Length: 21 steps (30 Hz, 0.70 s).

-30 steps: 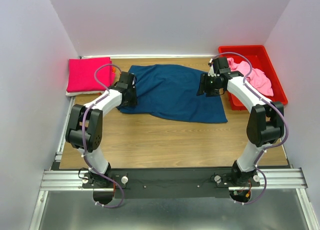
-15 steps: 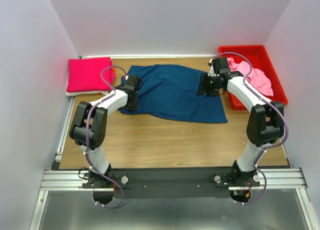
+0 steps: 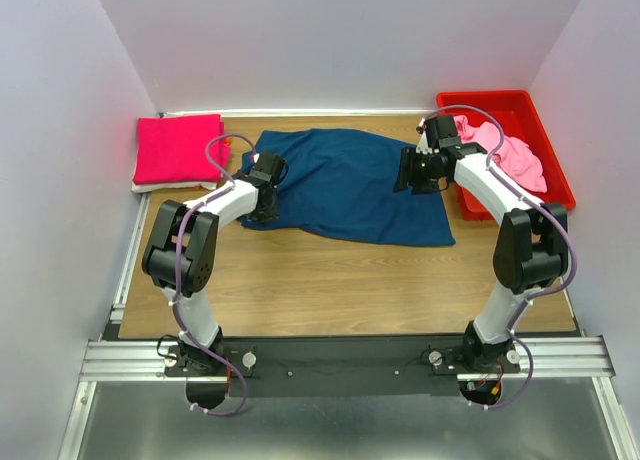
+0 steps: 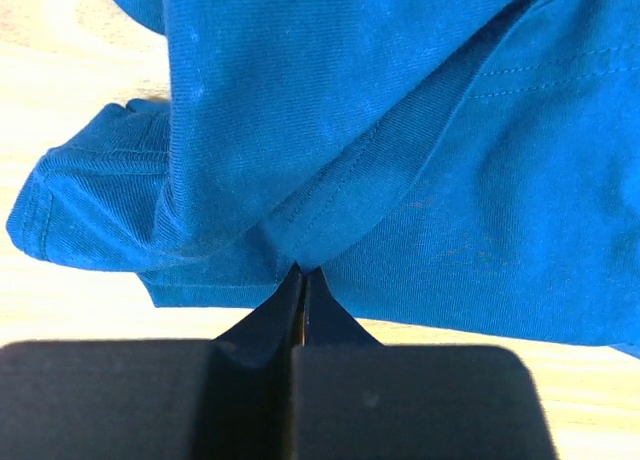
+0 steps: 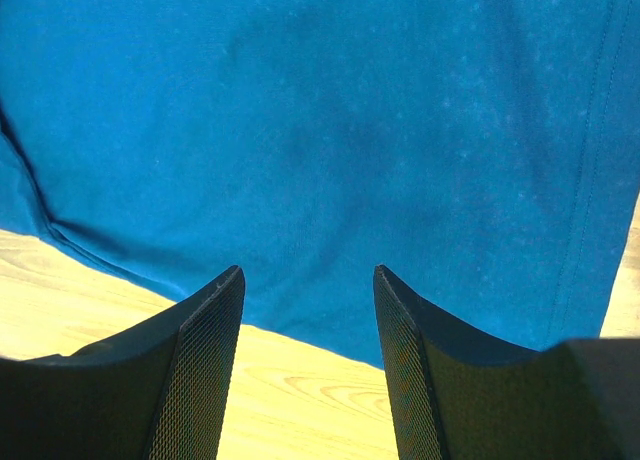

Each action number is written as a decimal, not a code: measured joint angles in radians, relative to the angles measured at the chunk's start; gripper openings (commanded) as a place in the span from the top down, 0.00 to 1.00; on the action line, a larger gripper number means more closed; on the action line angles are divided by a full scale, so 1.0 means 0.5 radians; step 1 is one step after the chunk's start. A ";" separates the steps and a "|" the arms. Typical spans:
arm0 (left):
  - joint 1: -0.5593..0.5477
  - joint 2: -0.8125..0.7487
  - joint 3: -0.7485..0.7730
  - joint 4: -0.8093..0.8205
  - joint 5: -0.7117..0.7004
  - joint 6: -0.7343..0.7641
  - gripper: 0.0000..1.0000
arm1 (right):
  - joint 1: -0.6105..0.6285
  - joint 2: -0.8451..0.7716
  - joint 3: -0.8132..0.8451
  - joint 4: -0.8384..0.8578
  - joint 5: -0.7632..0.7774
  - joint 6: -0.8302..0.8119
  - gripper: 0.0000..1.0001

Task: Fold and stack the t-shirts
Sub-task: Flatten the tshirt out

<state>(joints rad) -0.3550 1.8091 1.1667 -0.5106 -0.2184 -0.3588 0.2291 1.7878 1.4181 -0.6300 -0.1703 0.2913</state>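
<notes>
The wooden table [image 3: 330, 280] carries everything, and the navy blue t-shirt [image 3: 350, 185] lies spread across its far half, plain side up and rumpled, its near-left corner bunched into folds. The red plastic bin [image 3: 560, 195] sits just to the right of the navy shirt, its near-left corner close to the shirt's right edge. The magenta t-shirt [image 3: 178, 148] lies as a neat folded square to the left of the navy shirt, apart from it by a narrow strip of table. The light pink t-shirt [image 3: 515, 155] lies crumpled inside the bin, on the navy shirt's right.

The left arm [image 3: 185, 245] reaches in to the navy shirt's near-left corner. The right arm [image 3: 500, 195] bends over to its right edge.

The left gripper [image 4: 303, 275] has its fingers pressed together, pinching the edge of the navy shirt where the creases of the cloth run into the fingertips. The right gripper [image 5: 308, 280] has its fingers spread apart and holds nothing; between them show the navy shirt's near edge and bare wood.
</notes>
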 measured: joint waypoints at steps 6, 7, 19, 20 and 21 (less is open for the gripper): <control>0.020 -0.001 0.043 -0.046 -0.013 0.000 1.00 | -0.033 -0.040 -0.111 -0.010 0.062 0.023 0.38; 0.039 -0.012 0.075 -0.062 -0.012 -0.001 1.00 | -0.050 -0.064 -0.151 -0.018 0.092 0.031 0.38; 0.523 -0.465 0.085 0.048 0.103 -0.055 1.00 | -0.333 -0.326 -0.546 -0.208 0.420 0.204 0.38; 0.582 -0.513 0.053 0.064 0.119 -0.060 1.00 | -0.350 -0.326 -0.574 -0.215 0.431 0.219 0.39; 0.645 -0.550 0.021 0.082 0.137 -0.063 1.00 | -0.361 -0.326 -0.599 -0.224 0.442 0.231 0.39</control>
<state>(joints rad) -0.0326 1.5341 1.1770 -0.4698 -0.1501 -0.3901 0.0486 1.6249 1.1187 -0.7422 0.0505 0.4068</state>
